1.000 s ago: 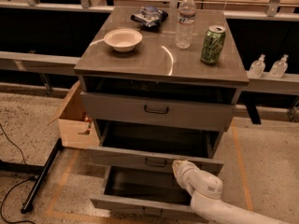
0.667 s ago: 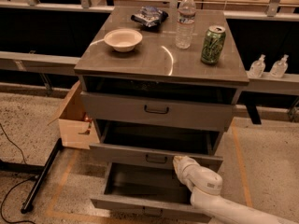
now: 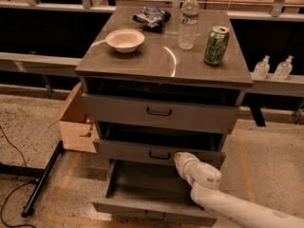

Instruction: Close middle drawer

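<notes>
Below the cabinet top [image 3: 156, 56], the claw [image 3: 178, 158], its state untellable, is at the open middle drawer [image 3: 126, 149].

Scene was dim and warm; curved glare streaked the worktop [image 3: 142, 63]; drawer interiors [image 3: 161, 91] fell in deep shadow; pale tool [image 3: 180, 158] at the middle drawer [image 3: 123, 148] front caught light.

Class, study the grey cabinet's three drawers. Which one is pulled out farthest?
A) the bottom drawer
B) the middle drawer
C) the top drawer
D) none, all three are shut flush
A: the bottom drawer juts well past the other two and shows its bare inside. The middle drawer is only slightly out, and the gripper is at its front, just right of the handle.
</notes>
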Motion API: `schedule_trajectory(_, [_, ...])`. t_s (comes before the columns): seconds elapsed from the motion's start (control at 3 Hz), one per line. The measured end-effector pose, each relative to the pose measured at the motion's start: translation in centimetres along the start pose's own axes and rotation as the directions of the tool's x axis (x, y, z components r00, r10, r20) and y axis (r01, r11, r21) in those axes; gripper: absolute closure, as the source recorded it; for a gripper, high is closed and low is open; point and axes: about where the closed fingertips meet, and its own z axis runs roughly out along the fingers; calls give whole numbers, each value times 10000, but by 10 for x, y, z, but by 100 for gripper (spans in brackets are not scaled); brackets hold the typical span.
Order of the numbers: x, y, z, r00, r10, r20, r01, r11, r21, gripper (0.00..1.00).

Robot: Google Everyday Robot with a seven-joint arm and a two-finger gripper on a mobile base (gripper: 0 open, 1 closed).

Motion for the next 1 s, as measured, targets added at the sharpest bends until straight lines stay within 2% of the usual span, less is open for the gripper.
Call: schedule_trajectory(1.0, [-4,-7,31,9980,-596,191,600,9980,-203,100])
